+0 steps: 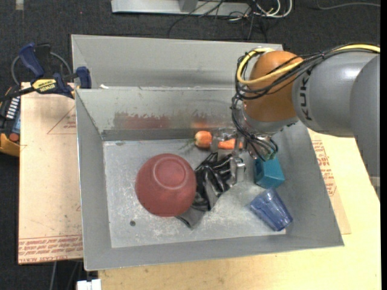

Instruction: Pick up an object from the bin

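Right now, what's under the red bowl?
The black gripper is at the right edge of the upturned red bowl. Anything under the bowl is covered.

Red bowl (165,184) upturned in bin (121,228). Black gripper at bowl's right side. Hand (237,165) low, right of bowl. Teal block (268,173) farther right of bowl. Blue cup (271,210) right-front. Orange bit (204,139) behind bowl.

In the bin (91,180): one red bowl (166,185) at nine o'clock, the black gripper (213,175) at centre, one teal block (269,173) at three, one blue cup (271,210) at four. Two small orange things at twelve: ball (204,138), stub (227,144).
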Robot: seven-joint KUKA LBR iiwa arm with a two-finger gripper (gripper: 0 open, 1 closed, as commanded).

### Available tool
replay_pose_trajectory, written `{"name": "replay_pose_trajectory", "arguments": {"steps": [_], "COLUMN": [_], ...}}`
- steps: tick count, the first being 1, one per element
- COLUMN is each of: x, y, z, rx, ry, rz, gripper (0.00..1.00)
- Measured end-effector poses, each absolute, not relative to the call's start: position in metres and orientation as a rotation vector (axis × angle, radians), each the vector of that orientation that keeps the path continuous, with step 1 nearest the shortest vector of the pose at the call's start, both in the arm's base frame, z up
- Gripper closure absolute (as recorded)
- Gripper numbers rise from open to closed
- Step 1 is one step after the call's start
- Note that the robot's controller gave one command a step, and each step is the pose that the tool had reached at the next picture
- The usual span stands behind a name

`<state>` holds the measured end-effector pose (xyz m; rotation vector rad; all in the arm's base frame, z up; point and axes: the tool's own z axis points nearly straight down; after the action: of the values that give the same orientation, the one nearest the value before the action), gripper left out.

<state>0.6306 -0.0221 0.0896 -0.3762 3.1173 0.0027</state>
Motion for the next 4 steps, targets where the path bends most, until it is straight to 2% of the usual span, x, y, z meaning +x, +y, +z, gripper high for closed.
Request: {"name": "replay_pose_trajectory", "arguments": {"steps": [1,2,3,4], "x": [0.547,0.585,0.575,0.603], "y": [-0.102,-0.065,0.024,-0.014], "z": [0.116,0.108,0.077,0.071], "rx": [0.393,0.123,0.344,-0.264], "ry": [3.112,3.136,3.117,3.121], "rz": [0.010,0.002,0.009,0.002], "gripper": [0.00,0.00,0.00,1.00]}}
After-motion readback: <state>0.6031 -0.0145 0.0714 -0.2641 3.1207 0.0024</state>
